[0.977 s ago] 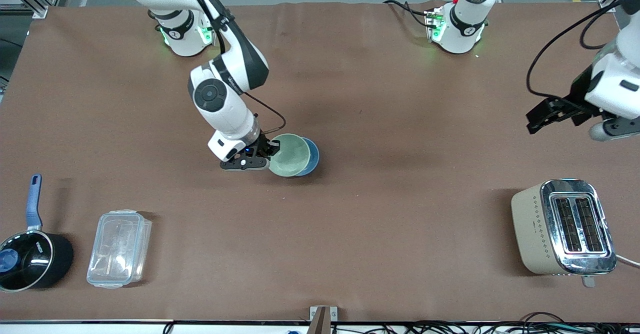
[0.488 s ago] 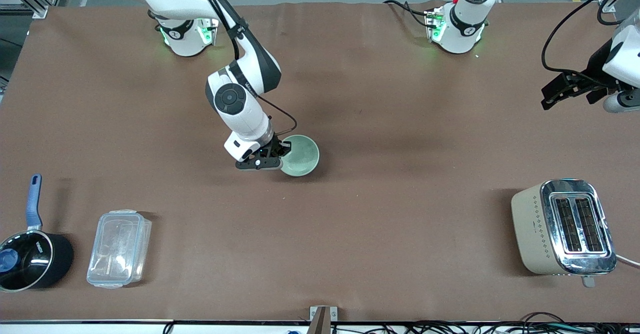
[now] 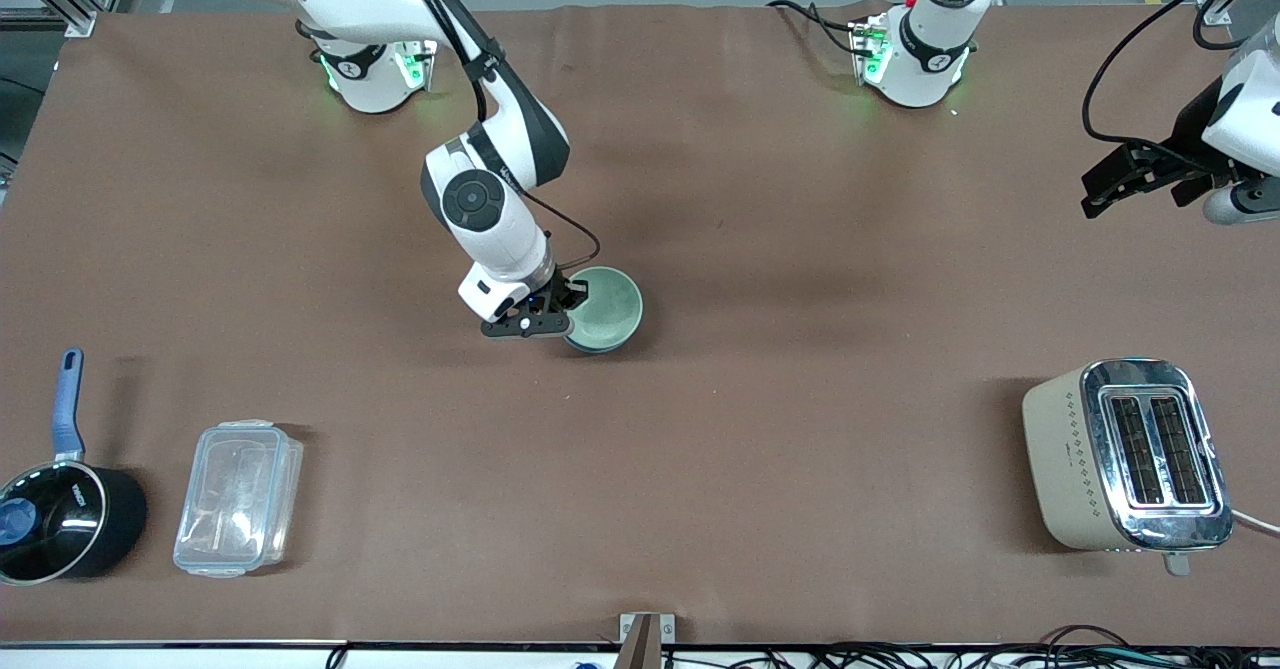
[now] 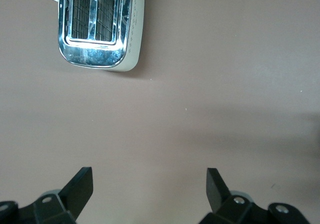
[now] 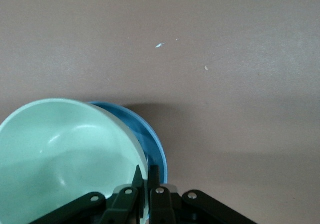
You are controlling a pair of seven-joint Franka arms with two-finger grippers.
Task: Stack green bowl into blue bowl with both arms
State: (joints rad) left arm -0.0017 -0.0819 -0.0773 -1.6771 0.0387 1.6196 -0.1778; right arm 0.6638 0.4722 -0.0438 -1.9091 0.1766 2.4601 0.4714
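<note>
green bowl (image 3: 606, 310) sits in blue bowl (image 5: 150, 136), my right pincer (image 3: 560, 301) clamping its rim; left pincer (image 4: 150, 184) waits open over the table (image 3: 800, 449).

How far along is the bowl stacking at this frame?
Nearly done: the green bowl sits in the blue bowl, though tilted, not fully seated. In hand: the right gripper grips the green bowl's rim, jaws shut. Left: release and withdraw. The left gripper waits open over bare table near the toaster.
</note>
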